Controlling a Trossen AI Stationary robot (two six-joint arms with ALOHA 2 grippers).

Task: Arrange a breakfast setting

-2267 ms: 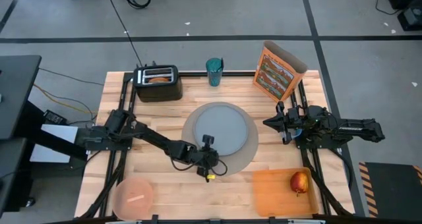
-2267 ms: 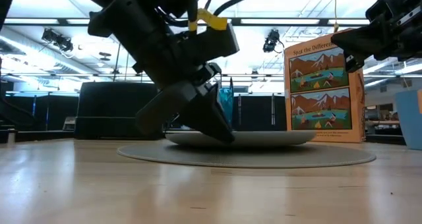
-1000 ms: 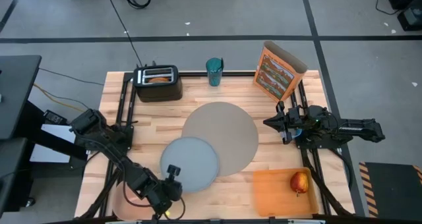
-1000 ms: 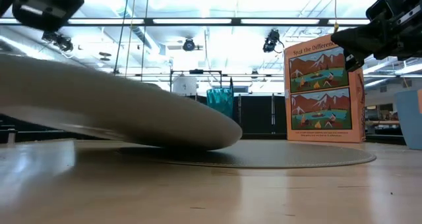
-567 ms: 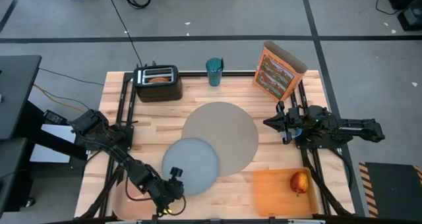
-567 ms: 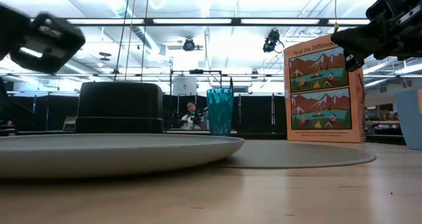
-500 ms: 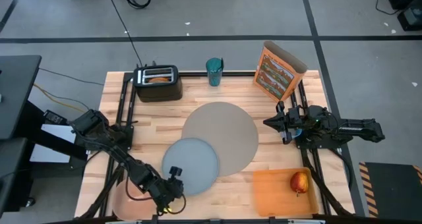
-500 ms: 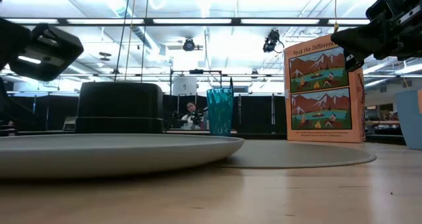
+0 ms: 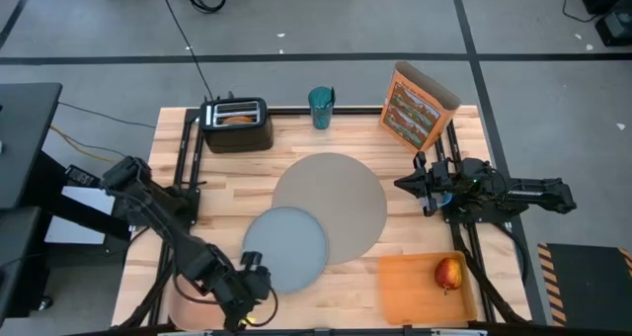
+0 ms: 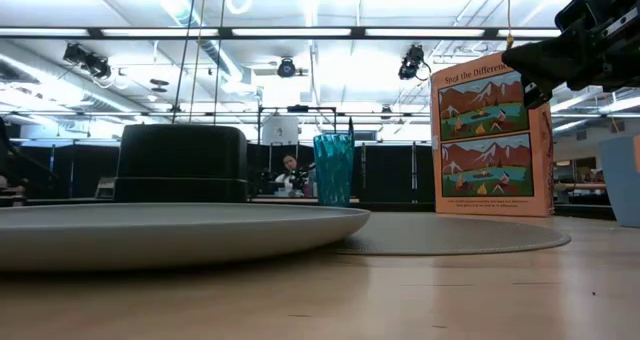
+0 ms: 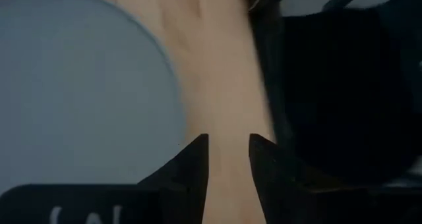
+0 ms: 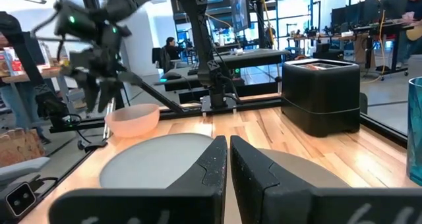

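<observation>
Lying flat: plate, overlapping mat; left tool narrowly parted, empty.

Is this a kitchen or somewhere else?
Probably a robot lab, not a kitchen. The wooden table stands on a bare grey floor with cables, desks with screens fill the room behind, and ceiling strip lights run overhead. The toaster looks like a prop.

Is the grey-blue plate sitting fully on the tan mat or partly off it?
Partly off. The grey-blue plate overlaps only the tan mat's near-left edge; most of it lies on bare table.
</observation>
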